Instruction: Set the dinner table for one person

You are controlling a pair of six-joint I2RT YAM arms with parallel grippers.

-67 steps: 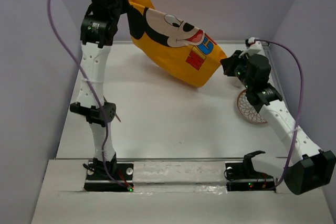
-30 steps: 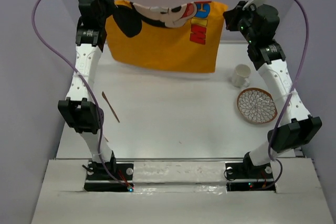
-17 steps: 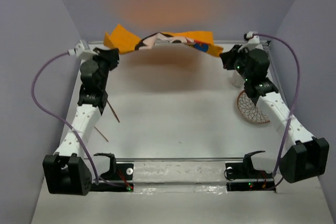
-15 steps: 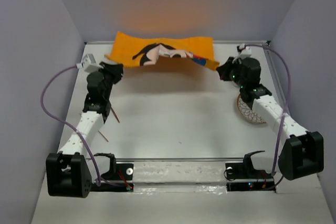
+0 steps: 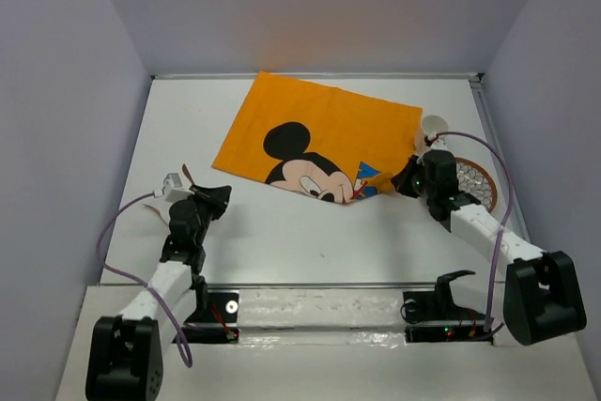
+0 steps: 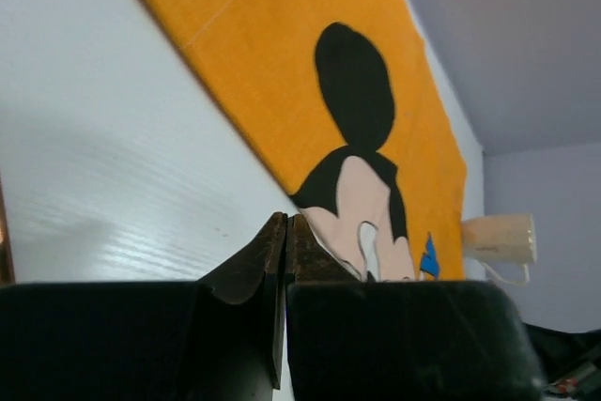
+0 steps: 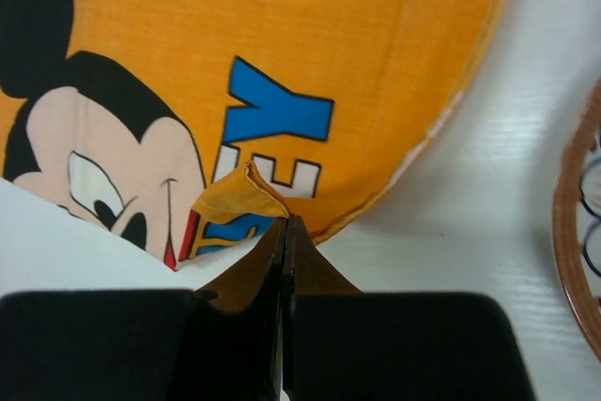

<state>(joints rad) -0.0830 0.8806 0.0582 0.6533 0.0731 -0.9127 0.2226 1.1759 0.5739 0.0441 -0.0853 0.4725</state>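
The orange Mickey Mouse mat (image 5: 319,138) lies spread and slightly turned on the white dinner table (image 5: 300,232). Its near right corner (image 7: 239,202) is folded up and runs into the tips of my right gripper (image 7: 285,221), which is shut on it low over the table (image 5: 402,185). My left gripper (image 5: 220,196) hovers near the table left of the mat, jaws together with nothing between them (image 6: 285,220). The mat (image 6: 319,91) lies beyond it, untouched.
A cream cup (image 5: 434,126) stands at the mat's far right corner, also in the left wrist view (image 6: 498,237). A woven round plate (image 5: 474,176) lies right of my right gripper, its rim (image 7: 575,223) close by. A thin brown stick (image 5: 187,174) lies by my left gripper.
The mat came down from hanging stretched between both grippers at the back to lying on the table. Both arms lowered and drew toward the near edge. The left gripper let go of its corner.
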